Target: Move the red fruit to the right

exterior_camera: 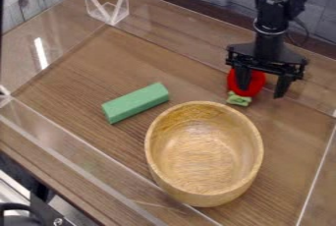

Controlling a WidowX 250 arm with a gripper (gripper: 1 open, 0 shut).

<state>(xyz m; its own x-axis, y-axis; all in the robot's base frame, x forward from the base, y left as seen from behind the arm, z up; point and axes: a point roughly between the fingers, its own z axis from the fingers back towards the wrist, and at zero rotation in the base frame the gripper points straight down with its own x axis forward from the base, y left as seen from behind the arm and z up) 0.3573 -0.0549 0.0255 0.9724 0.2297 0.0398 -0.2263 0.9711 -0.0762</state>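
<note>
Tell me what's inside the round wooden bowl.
Nothing shows inside the round tan wooden bowl but its smooth bare inner surface. Its rim hides only the outside base and the patch of table beneath.

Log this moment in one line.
hand: open, around fruit | fruit: on table, behind bowl | block: left of bowl

The red fruit [246, 81] is rounded and red. It lies on the table [79, 94], its green leafy cap [239, 99] pointing near.
</note>
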